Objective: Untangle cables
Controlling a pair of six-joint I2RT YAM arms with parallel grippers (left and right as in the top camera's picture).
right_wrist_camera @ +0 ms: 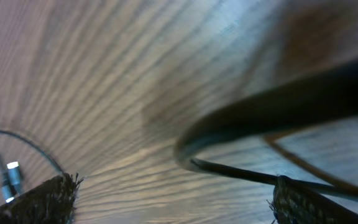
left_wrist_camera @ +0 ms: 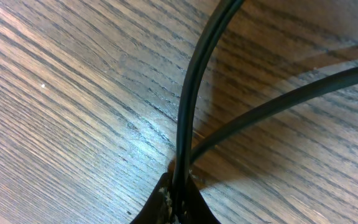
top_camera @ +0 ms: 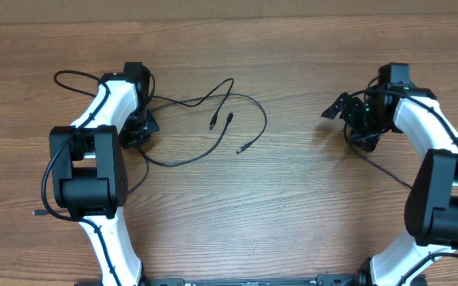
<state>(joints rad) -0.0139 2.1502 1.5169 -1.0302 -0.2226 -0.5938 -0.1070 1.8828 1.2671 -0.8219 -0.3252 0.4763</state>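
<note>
Thin black cables (top_camera: 205,99) lie in loose loops on the wooden table between the arms, their small plug tips (top_camera: 227,119) near the middle. My left gripper (top_camera: 140,127) is down at the table, shut on one cable (left_wrist_camera: 184,112) that runs straight out from its jaws. A second cable (left_wrist_camera: 291,98) crosses just beyond it. My right gripper (top_camera: 350,117) stands open over the table, its fingers (right_wrist_camera: 300,202) wide apart. A thin cable (right_wrist_camera: 241,173) lies against its right finger, not gripped. Silvery plug tips (right_wrist_camera: 10,177) show far left in that view.
Another thin black cord (top_camera: 388,168) trails from the right gripper toward the right arm's base. A cable loop (top_camera: 70,77) curls behind the left arm. Both arm bases (top_camera: 94,171) stand along the front edge. A table seam (top_camera: 229,20) runs along the back.
</note>
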